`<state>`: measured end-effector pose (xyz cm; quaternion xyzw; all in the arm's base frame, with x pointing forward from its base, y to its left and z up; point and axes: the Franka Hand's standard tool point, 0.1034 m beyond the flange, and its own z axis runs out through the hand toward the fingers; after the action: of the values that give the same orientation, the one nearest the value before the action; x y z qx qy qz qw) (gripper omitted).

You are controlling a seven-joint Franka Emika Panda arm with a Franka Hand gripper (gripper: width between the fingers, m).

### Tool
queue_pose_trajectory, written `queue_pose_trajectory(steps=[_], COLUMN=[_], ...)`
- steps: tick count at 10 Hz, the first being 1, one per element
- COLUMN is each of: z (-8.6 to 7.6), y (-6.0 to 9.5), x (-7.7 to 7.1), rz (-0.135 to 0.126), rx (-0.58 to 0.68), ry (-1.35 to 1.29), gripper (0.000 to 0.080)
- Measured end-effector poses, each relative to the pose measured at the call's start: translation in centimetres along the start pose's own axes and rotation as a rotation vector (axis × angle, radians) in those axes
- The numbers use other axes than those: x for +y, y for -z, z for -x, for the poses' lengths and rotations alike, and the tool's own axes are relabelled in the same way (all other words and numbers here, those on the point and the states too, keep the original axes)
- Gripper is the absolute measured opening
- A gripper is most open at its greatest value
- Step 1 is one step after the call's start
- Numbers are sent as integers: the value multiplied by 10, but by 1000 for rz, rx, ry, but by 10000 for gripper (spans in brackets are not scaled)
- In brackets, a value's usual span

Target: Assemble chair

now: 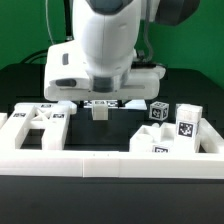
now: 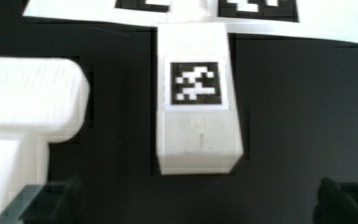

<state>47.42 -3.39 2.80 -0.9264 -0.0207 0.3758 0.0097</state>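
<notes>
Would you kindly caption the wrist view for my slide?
Open gripper above a tagged white chair post on the black table, another white part alongside.

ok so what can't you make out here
- Exterior view: the arm hides most of the marker board.
- Wrist view: the white part beside the post is cut off by the edge.
- Wrist view: the fingers are dark, blurred and cropped.

A white square-ended post (image 2: 197, 95) lies flat, one black-and-white tag facing up. At the exterior view's left of the post sits a large blocky frame (image 1: 32, 130). At its right stand a tagged block (image 1: 158, 112) and a taller block (image 1: 186, 122), with a flat slab (image 1: 160, 143) nearer the camera.
</notes>
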Motion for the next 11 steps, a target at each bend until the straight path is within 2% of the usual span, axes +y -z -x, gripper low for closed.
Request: queue_pose_trajectory(steps=[3, 4, 6, 8, 11], z=[3, 7, 4, 1, 3], y=[-3, -9, -15, -18, -31], x=[-1, -2, -3, -3, -4], rz=[-3, -9, -7, -4, -6], rx=[-31, -104, -186, -176, -200], ry=[0, 0, 1, 0, -16], gripper=[649, 649, 649, 649, 649])
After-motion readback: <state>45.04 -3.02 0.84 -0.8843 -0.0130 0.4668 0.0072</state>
